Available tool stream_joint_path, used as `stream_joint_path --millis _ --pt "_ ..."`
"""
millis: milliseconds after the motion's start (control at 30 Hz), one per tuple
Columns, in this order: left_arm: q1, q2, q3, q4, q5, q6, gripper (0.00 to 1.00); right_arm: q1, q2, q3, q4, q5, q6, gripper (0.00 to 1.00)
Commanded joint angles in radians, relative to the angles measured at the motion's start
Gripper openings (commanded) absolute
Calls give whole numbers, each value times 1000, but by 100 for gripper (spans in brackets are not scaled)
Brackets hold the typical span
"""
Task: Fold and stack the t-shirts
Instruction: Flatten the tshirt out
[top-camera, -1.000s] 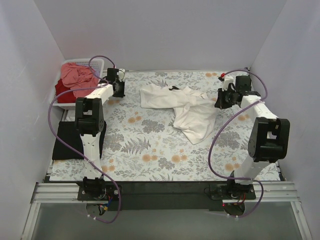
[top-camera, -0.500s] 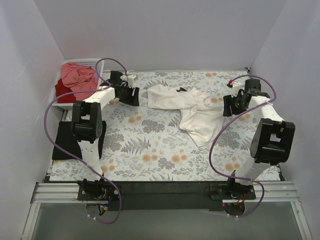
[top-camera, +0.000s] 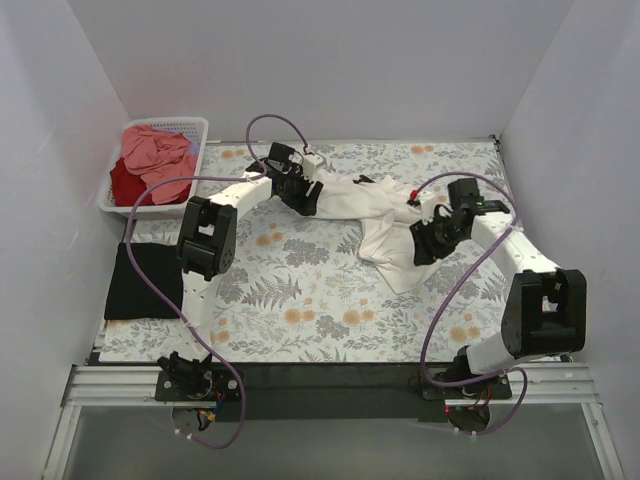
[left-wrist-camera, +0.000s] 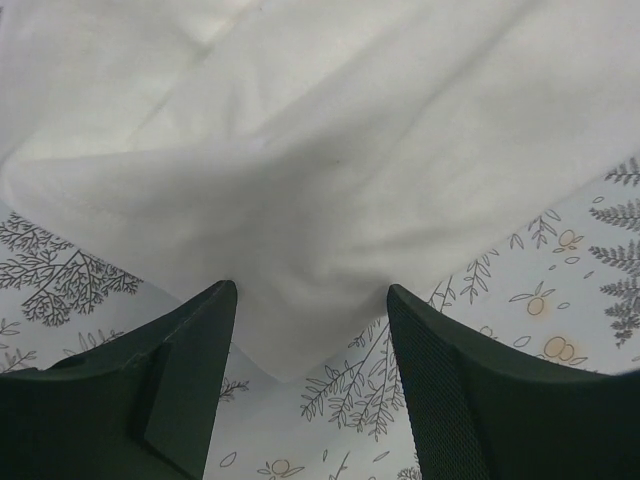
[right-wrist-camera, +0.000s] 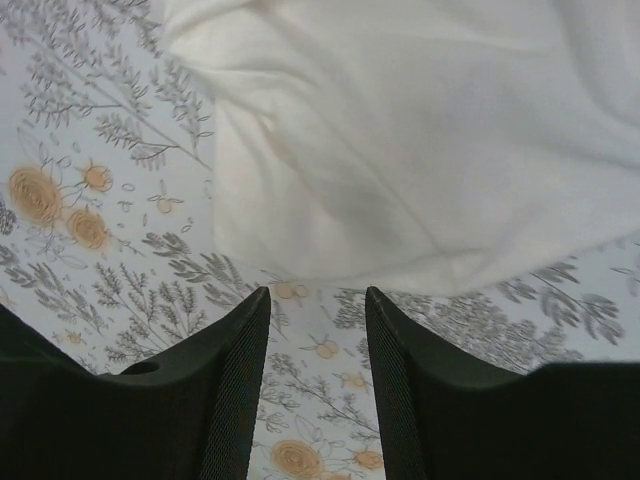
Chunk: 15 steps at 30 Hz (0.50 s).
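Note:
A cream-white t-shirt (top-camera: 375, 215) lies crumpled at the back middle of the tablecloth. At its left end is my left gripper (top-camera: 306, 196), open. In the left wrist view a corner of the cream-white t-shirt (left-wrist-camera: 320, 150) lies between the spread fingertips of my left gripper (left-wrist-camera: 310, 295). My right gripper (top-camera: 424, 246) is at the shirt's right lower edge, open. In the right wrist view the hem of the cream-white t-shirt (right-wrist-camera: 420, 130) lies just beyond my right gripper (right-wrist-camera: 316, 292), with only tablecloth between the fingers. A black t-shirt (top-camera: 145, 281) lies folded flat at the left edge.
A white lattice basket (top-camera: 197, 128) at the back left holds a salmon-pink t-shirt (top-camera: 157, 150) on top of a dark red t-shirt (top-camera: 124, 182). The floral tablecloth (top-camera: 300, 300) covers the table. White walls close in the left, back and right sides.
Both arms have swung inward from the table's sides to the cream-white shirt. Both grippers went from shut to open. The shirt has shifted slightly to the right.

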Motion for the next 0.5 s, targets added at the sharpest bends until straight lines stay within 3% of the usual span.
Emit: stream_joint_path --millis 0,233,467 --pt "-8 0 28 -7 -38 46 61 123 -14 -57 -28 22 -25 50" --pt "-17 17 -48 -12 -100 58 58 287 5 -130 61 134 -8 56" --pt "-16 -3 -72 -22 -105 57 49 433 93 -173 166 226 30 53"
